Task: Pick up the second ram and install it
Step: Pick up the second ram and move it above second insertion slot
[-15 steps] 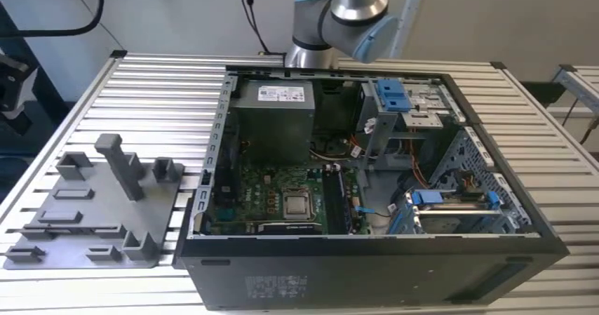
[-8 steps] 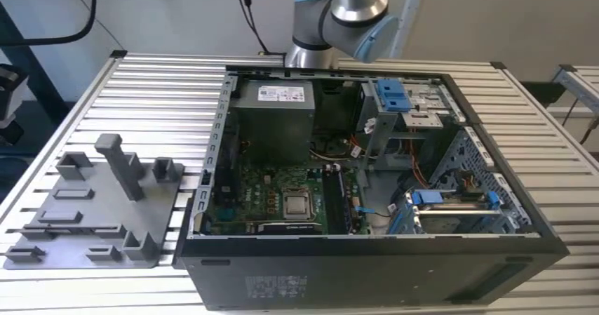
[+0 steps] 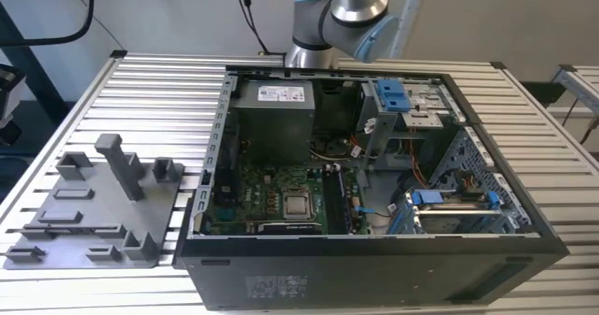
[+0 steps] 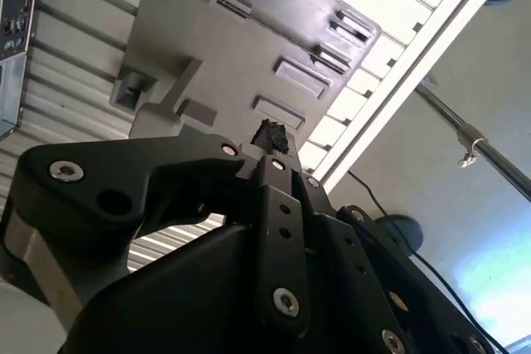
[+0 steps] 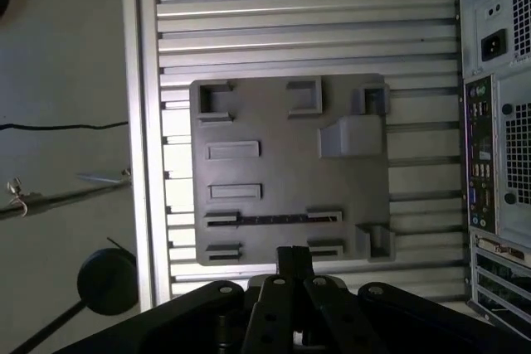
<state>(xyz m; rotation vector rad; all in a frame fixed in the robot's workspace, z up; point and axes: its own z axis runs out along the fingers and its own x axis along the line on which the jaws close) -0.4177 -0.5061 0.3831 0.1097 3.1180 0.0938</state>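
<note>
Grey moulded-plastic holder tray [image 5: 290,163] is cradling the thin, dark second ram [image 5: 274,219] edgewise in a slot while the black robot gripper [image 5: 294,256], jaws seemingly pressed together on nothing, is hovering above that tray near the ram, risking a knock if lowered unopened.

Pretty clearly a robotics lab. Slotted aluminium table [image 3: 159,83], an opened computer case [image 3: 374,276] (side panel off), grey fixture plate [image 3: 94,217], robot arm [image 3: 339,13] behind.
</note>
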